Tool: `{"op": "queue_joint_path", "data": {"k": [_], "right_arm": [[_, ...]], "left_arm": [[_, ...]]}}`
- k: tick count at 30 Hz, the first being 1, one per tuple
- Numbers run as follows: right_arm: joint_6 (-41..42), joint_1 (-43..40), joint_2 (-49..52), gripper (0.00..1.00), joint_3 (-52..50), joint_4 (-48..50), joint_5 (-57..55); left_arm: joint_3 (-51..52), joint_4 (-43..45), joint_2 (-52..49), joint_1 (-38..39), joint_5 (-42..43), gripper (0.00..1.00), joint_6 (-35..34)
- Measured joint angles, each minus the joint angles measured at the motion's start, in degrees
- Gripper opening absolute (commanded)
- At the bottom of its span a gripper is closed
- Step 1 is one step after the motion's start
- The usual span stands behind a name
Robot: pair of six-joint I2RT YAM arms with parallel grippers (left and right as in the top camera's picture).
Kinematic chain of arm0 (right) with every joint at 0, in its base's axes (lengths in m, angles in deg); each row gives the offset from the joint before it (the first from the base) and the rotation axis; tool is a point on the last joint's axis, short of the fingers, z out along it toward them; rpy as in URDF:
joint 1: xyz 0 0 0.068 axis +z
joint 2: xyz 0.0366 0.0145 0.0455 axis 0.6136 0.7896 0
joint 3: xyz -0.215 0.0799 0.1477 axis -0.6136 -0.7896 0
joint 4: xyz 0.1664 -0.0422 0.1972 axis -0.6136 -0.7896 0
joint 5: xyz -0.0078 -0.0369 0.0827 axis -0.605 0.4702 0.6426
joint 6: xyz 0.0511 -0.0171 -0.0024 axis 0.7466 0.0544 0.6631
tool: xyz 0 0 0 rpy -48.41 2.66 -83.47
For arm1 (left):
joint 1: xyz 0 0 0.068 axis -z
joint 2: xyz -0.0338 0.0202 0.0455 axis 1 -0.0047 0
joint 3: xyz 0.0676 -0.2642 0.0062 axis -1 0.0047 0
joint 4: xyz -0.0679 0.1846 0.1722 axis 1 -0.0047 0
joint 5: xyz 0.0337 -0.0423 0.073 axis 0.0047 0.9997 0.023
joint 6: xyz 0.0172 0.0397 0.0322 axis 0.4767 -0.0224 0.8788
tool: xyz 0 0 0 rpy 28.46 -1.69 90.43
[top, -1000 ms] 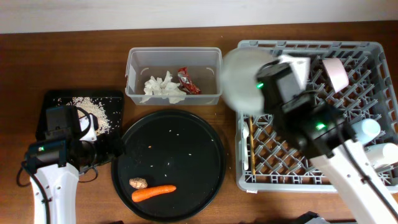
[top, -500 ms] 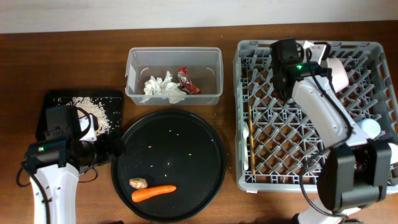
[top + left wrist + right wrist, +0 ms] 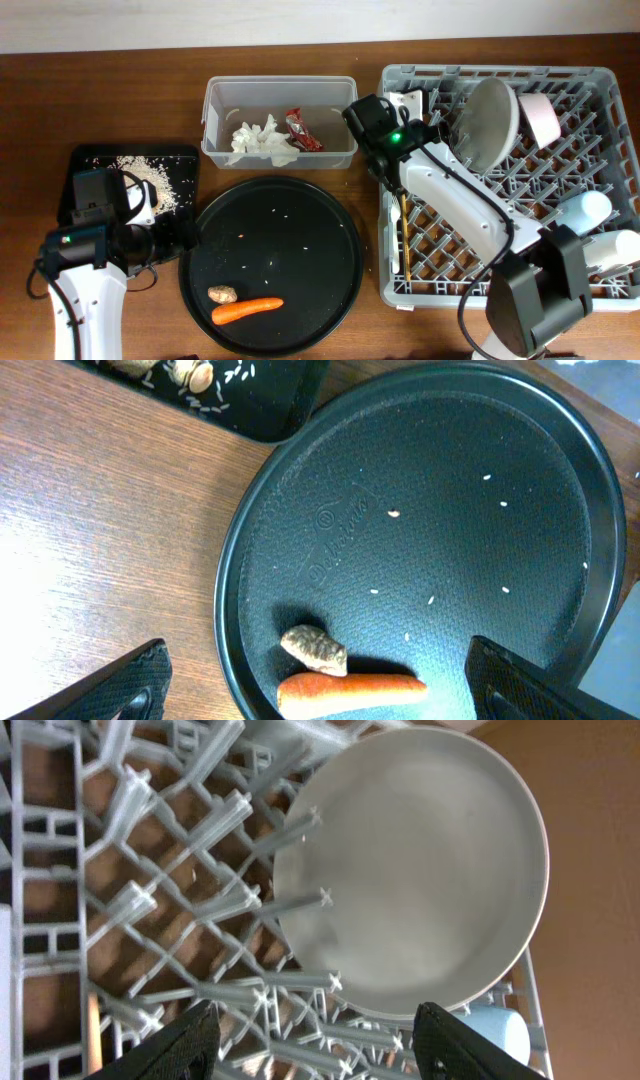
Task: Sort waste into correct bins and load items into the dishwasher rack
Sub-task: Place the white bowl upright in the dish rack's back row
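Observation:
The white plate (image 3: pixel 490 125) (image 3: pixel 420 860) stands on edge among the pegs of the grey dishwasher rack (image 3: pixel 480 72) (image 3: pixel 150 900). My right gripper (image 3: pixel 432 108) (image 3: pixel 315 1012) is open just left of it, holding nothing. Also in the rack are the bowl (image 3: pixel 541 118), the blue cup (image 3: pixel 590 210) (image 3: pixel 495 1025), the fork (image 3: pixel 396 240) and the chopsticks (image 3: pixel 404 215). The carrot (image 3: pixel 247 310) (image 3: pixel 350 688) and brown lump (image 3: pixel 222 294) (image 3: pixel 314 649) lie on the round black tray (image 3: pixel 280 250) (image 3: pixel 430 560). My left gripper (image 3: pixel 180 238) (image 3: pixel 318 662) hangs open above them.
The clear tub (image 3: pixel 280 82) at the back holds the tissue (image 3: pixel 262 142) and red wrapper (image 3: pixel 303 130). The shallow black tray (image 3: pixel 90 160) (image 3: pixel 270 410) at the left holds rice (image 3: pixel 150 172). A few rice grains dot the round tray.
The right gripper has opened and let go of the plate, which now stands in the rack. The right arm has drawn back to the left. The left arm has not moved.

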Motion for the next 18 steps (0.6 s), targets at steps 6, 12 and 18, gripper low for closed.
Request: {"op": "queue_joint_path", "data": {"k": [6, 12, 18], "right_arm": [[3.7, -11.3, -17.1, 0.05, 0.0, -1.6, 7.4], [-3.0, -43.4, -15.8, 0.04, 0.1, 2.2, 35.9], [-16.3, -44.6, -6.5, 0.04, 0.1, 1.9, 59.7]], "left_arm": [[0.0, -0.2, 0.0, 0.0, 0.0, 0.94, 0.0], [0.0, -0.2, 0.0, 0.0, 0.0, 0.94, 0.0], [0.0, -0.2, 0.0, 0.0, 0.0, 0.94, 0.0]]}}
